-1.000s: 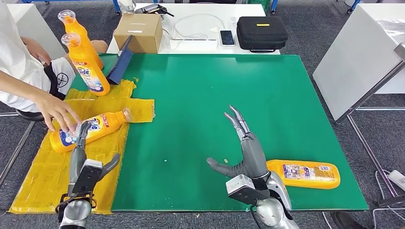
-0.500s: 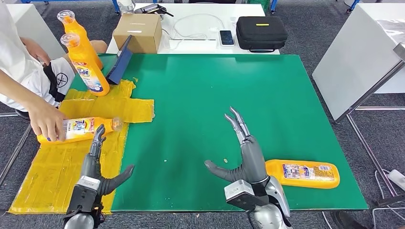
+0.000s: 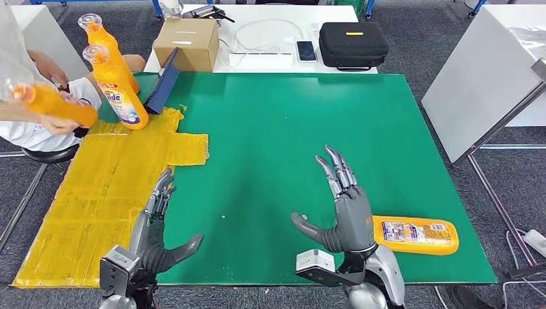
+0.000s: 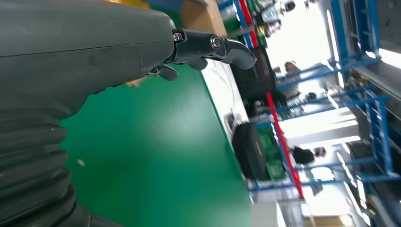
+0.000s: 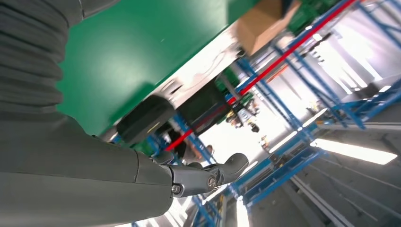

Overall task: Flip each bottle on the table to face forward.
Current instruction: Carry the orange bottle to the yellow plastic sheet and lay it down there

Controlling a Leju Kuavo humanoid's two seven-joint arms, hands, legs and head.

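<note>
Currently both hands are empty with fingers spread. Left hand (image 3: 156, 232) hovers palm-side inward at the near edge of the green bench (image 3: 277, 129), over the border between the green surface and the yellow sheet (image 3: 96, 199); thumb points right. Right hand (image 3: 344, 209) is raised near the front right, fingers extended and apart, thumb out to the left.

An orange detergent bottle (image 3: 415, 234) lies on its side just beside the right hand, at its right, label up, near the bench's front edge. Two more orange bottles (image 3: 116, 77) stand upright at the far left corner, one behind the other, next to a leaning dark blue board (image 3: 162, 82). A person's hand (image 3: 55, 123) at the left edge holds another orange bottle (image 3: 51, 103), blurred, lifted off the bench.

Behind the bench: cardboard box (image 3: 187, 44), black case (image 3: 353, 44), phone (image 3: 306, 50).
</note>
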